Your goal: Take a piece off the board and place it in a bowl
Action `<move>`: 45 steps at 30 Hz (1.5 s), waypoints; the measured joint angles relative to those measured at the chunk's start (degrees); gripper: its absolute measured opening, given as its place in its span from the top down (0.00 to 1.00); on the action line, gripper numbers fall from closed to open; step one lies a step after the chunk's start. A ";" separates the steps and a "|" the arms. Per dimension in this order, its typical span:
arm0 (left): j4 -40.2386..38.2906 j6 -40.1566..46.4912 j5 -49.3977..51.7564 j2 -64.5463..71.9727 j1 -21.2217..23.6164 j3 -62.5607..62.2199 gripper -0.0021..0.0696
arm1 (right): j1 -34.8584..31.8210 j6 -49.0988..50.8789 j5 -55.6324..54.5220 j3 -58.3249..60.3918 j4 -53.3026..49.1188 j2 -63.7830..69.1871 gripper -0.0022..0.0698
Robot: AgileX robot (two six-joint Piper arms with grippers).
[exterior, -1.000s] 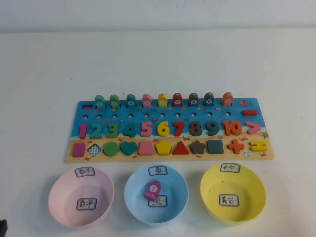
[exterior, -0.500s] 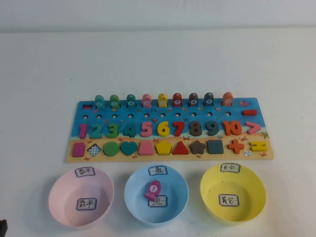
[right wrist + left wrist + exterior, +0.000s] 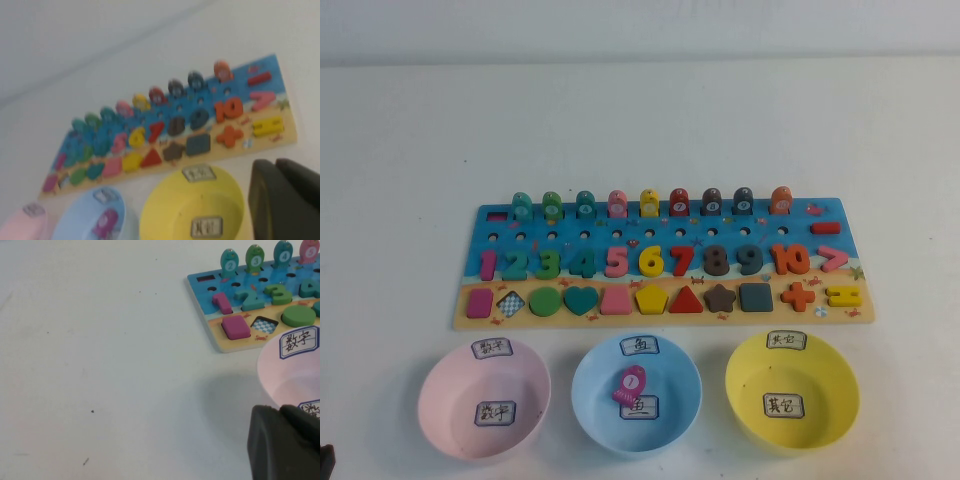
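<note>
The counter [image 3: 400, 150] carries the long puzzle board [image 3: 660, 316], and before it stand three labelled bowls so each sort has its own dish, the yellow bowl [image 3: 790, 432] nearest the board's right end. The yellow equals-sign piece [image 3: 844, 296] sits in its slot there beside the orange plus sign [image 3: 798, 295]. The right gripper [image 3: 285, 200], jaws together, hovers beside the yellow bowl; the left gripper [image 3: 282, 442] is by the pink bowl [image 3: 290, 375], jaws' state unclear.

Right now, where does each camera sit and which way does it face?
High view: raised on the robot's side, angled down at the board and three bowls; only the left gripper's tip shows.
Left wrist view: low beside the pink bowl; left gripper shows.
Right wrist view: above the yellow bowl; shut right gripper shows.
All share the board.
</note>
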 joint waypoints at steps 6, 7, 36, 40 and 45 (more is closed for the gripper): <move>0.00 0.00 0.00 0.00 0.00 0.00 0.98 | 0.00 0.00 16.06 -15.42 -11.39 20.60 0.99; 0.00 0.00 0.00 0.00 0.00 0.00 0.98 | 0.00 -0.12 17.58 -17.44 -12.92 23.39 0.99; 0.00 0.00 0.00 0.00 0.00 0.00 0.98 | 8.14 -57.68 37.43 -59.04 -19.90 81.75 0.93; 0.00 0.00 0.00 0.00 0.00 0.00 0.98 | 8.14 -60.38 39.90 -61.47 -22.36 85.83 0.75; 0.00 0.00 0.00 0.00 0.00 0.00 0.98 | 8.14 -61.10 38.44 -62.77 -28.13 89.58 0.53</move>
